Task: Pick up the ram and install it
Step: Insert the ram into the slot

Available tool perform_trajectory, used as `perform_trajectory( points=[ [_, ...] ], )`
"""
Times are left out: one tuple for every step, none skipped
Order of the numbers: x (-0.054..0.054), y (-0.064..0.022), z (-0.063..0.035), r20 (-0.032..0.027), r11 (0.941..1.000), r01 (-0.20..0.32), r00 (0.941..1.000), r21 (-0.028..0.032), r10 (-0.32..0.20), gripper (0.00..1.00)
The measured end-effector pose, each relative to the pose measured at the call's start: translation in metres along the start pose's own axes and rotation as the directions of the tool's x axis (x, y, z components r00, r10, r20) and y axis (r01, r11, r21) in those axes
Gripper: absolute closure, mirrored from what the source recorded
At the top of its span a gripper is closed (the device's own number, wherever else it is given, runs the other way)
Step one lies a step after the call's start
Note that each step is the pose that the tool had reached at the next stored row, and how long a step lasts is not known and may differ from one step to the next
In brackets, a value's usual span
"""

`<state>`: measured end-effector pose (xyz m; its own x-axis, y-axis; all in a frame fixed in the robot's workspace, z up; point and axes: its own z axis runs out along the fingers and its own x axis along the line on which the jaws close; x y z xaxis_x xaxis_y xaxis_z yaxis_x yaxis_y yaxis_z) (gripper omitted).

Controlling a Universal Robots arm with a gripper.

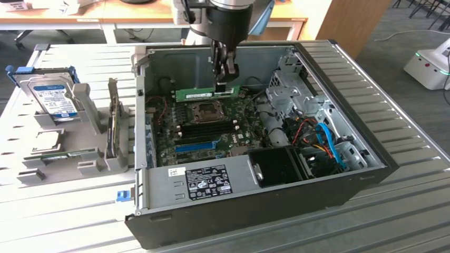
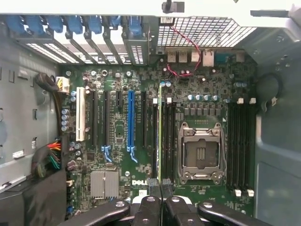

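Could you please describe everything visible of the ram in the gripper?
The ram is a long, thin green circuit board with a white sticker, held on edge and level inside the open computer case. The gripper is shut on it near one end. From the wrist it shows edge-on beside the CPU socket, above black slots; contact with them is unclear.

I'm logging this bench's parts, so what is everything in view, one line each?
table: one, grey slatted, under everything
computer case: one, black, open, on the table
motherboard: one, green, inside the case
ram stick: one, green, above the motherboard
rack: one, grey, exterior view's left of the case
hard drive: one, silver with blue label, in the rack
spare stick: one, green, lying in the rack
pincer: one, black, shut on the ram stick
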<state>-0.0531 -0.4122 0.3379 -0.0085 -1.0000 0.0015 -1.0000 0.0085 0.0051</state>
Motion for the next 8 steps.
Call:
perform_trajectory(
  points=[
    [0.000,0.0000,0.0018,0.0001,1.0000,0.000,1.0000,0.0001,0.000,0.88],
    [0.000,0.0000,0.0038,0.0001,1.0000,0.000,1.0000,0.0001,0.000,0.88],
    [0.000,0.0000,0.0055,0.0000,1.0000,0.000,1.0000,0.0000,0.000,0.88],
    [0.000,0.0000,0.0073,0.0001,1.0000,0.000,1.0000,0.0000,0.000,0.88],
    [0.000,0.0000,0.0090,0.0001,1.0000,0.000,1.0000,0.0001,0.000,0.88],
    [0.000,0.0000,0.0107,0.0001,1.0000,0.000,1.0000,0.0001,0.000,0.88],
    [0.000,-0.0001,0.0124,0.0000,1.0000,0.000,1.0000,0.0000,0.000,0.88],
    [0.000,-0.0001,0.0142,-0.0001,1.0000,0.000,1.0000,0.0000,0.000,0.88]
  ],
)
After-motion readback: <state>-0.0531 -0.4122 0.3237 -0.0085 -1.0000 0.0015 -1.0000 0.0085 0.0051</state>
